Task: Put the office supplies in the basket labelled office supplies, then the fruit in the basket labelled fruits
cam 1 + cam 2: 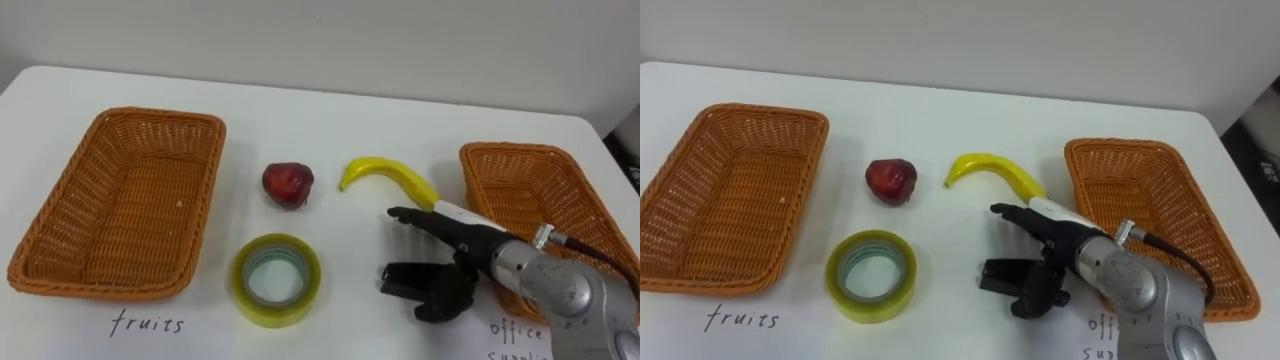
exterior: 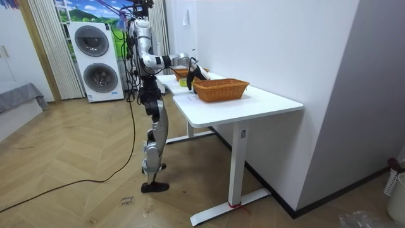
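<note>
A yellow banana (image 1: pixel 392 176) and a dark red apple (image 1: pixel 288 184) lie side by side at the table's middle. A roll of yellowish clear tape (image 1: pixel 277 280) lies flat in front of the apple. An empty wicker basket (image 1: pixel 60 190) stands on the left above a handwritten "fruits" label. A second empty wicker basket (image 1: pixel 510 150) stands on the right. My right hand (image 1: pixel 470 250) hovers open just in front of the banana's right end, fingers pointing left with the thumb spread below, and it holds nothing.
The white table (image 1: pixel 330 115) stands against a pale wall. In the room view I stand at the table's long left side with one arm out over it, and a wicker basket (image 2: pixel 220 88) is nearest the camera. Washing machines (image 2: pixel 98 60) stand behind.
</note>
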`<state>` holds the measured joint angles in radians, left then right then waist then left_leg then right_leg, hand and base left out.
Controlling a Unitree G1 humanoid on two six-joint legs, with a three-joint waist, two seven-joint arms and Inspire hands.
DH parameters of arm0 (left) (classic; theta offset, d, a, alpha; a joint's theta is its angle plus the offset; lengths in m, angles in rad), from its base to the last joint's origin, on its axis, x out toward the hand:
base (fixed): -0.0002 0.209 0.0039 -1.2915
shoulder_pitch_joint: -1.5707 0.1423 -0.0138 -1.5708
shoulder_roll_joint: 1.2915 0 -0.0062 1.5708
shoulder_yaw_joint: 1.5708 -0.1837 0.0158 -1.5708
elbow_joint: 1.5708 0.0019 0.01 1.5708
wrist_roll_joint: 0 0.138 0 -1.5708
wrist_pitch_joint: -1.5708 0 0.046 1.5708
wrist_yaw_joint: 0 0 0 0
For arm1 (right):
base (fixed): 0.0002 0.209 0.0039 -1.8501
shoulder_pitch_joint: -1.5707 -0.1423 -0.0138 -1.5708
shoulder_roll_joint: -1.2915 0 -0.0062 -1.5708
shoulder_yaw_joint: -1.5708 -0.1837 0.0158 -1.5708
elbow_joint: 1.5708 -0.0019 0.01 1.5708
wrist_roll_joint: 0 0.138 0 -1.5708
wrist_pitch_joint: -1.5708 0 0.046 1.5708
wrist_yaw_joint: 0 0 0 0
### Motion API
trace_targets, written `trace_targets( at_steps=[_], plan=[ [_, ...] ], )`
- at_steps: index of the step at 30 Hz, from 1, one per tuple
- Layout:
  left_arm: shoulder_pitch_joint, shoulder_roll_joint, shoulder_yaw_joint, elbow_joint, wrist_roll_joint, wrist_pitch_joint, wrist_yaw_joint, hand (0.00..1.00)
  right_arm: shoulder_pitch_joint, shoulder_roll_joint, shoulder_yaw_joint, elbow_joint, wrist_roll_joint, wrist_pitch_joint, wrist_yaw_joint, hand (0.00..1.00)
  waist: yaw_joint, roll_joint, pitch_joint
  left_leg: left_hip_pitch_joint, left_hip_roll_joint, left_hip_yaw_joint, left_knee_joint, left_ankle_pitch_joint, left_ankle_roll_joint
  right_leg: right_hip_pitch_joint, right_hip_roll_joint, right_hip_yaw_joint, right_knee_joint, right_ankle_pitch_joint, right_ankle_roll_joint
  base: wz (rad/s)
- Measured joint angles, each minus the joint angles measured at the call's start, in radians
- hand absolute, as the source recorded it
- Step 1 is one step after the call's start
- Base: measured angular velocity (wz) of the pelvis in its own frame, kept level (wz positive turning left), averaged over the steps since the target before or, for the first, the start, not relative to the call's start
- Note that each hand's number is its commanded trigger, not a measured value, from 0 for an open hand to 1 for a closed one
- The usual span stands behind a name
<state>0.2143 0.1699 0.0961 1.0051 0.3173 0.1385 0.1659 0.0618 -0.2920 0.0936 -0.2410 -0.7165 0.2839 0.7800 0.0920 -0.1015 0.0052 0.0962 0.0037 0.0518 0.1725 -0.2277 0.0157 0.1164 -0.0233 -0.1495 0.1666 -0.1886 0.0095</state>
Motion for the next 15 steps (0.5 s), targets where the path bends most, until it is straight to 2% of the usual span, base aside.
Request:
trace_targets(
  at_steps=[10, 15],
  plan=[
    [-0.006, 0.0, -0.002, 0.007, -0.002, -0.022, 0.001, 0.0, 0.0, 0.002, 0.001, 0.0, 0.005, -0.009, -0.008, 0.0, 0.0, -0.002, -0.0005, 0.002, -0.001, 0.0, 0.0, 0.0, 0.001, 0.002, -0.001, 0.008, -0.001, 0.0, 0.0, 0.0],
    [-0.004, 0.001, -0.004, 0.008, -0.003, -0.022, 0.001, 0.0, 0.01, 0.03, 0.004, 0.0, 0.001, -0.008, -0.013, 0.0, -0.001, -0.005, -0.0003, 0.002, 0.0, 0.001, 0.0, 0.001, 0.001, 0.002, 0.0, 0.008, -0.001, 0.0, 0.0, 0.0]
  ],
)
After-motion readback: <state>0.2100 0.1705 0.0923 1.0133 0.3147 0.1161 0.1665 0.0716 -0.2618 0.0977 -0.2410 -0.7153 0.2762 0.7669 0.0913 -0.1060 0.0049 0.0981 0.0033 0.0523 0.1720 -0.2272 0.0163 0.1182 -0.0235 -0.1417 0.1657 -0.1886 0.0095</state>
